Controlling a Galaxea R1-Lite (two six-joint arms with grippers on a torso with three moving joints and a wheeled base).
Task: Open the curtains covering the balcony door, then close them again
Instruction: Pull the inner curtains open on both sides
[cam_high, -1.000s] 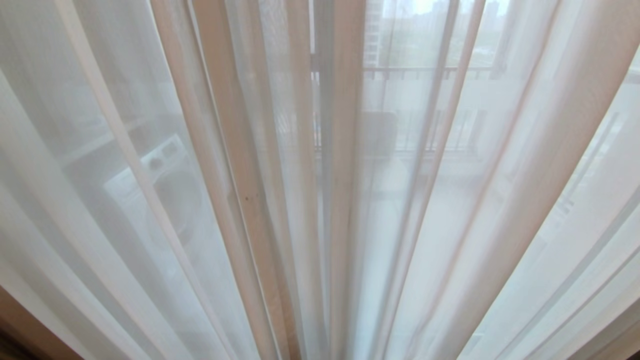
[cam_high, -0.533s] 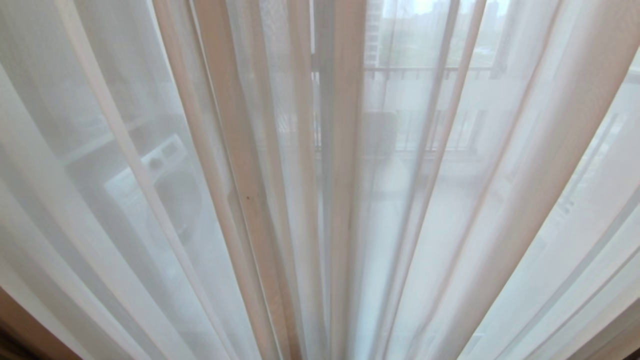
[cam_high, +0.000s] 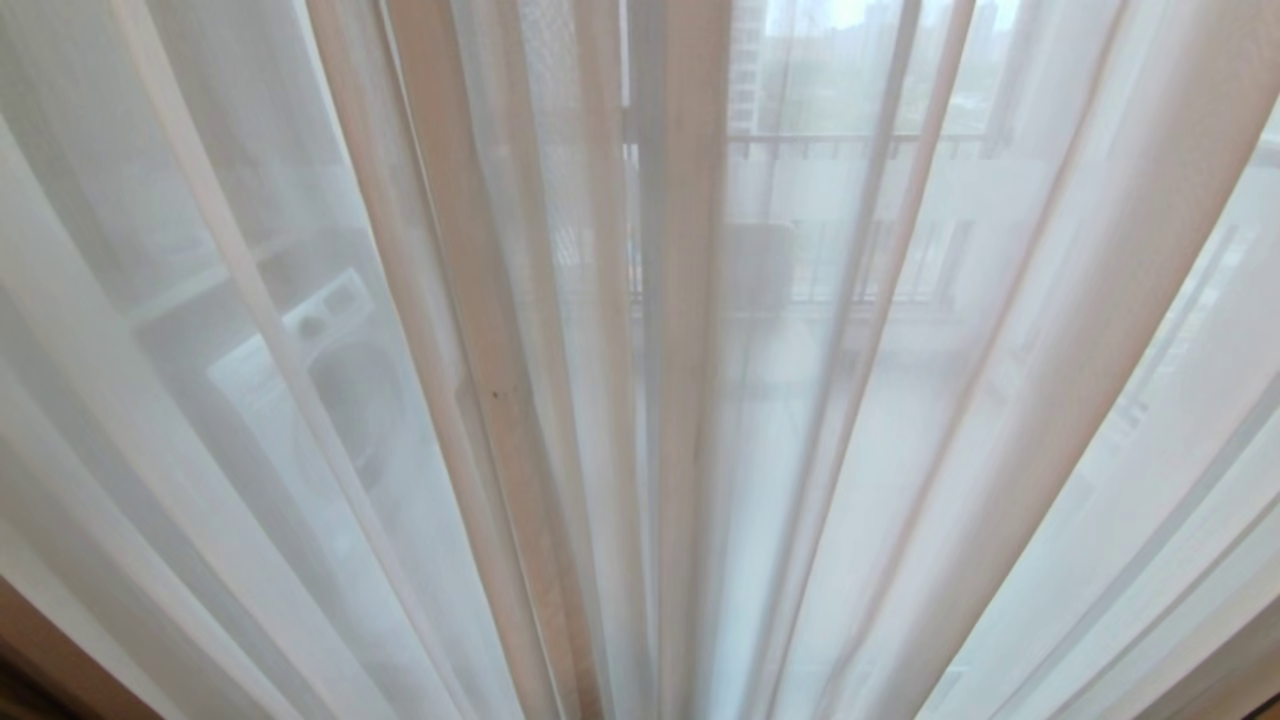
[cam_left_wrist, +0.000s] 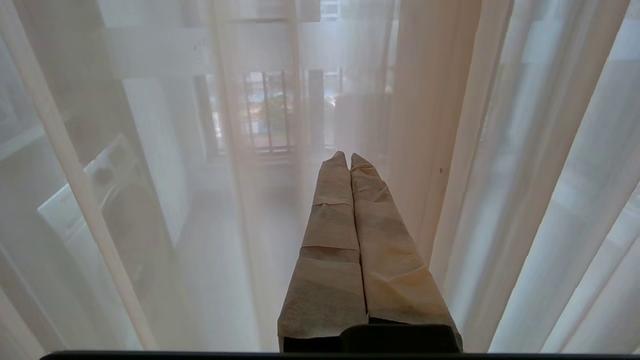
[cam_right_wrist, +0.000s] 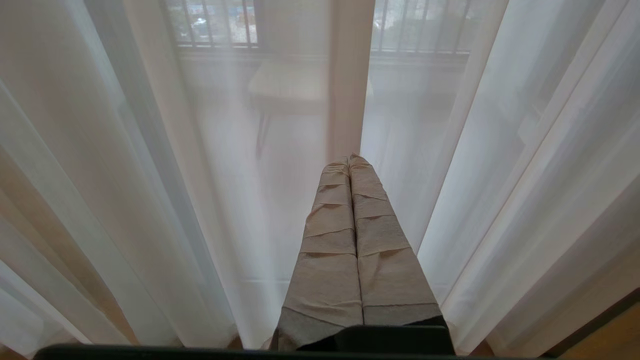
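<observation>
Sheer white curtains (cam_high: 560, 400) drawn across the whole head view, pleats fanning from 6 o'clock upward. Balcony door not distinguishable behind them; washing machine (cam_high: 320, 370) dim at 9 o'clock, railing (cam_high: 850, 145) at 1 o'clock. Left tool (cam_left_wrist: 348, 159) clenched, tape-wrapped fingers together, holding nothing, tips close to the sheer fabric. Right tool (cam_right_wrist: 348, 161) likewise clenched and empty, facing the curtains

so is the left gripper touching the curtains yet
Cannot tell. In the left wrist view the shut left gripper points at the sheer curtains; no gap or contact shows plainly.
</observation>
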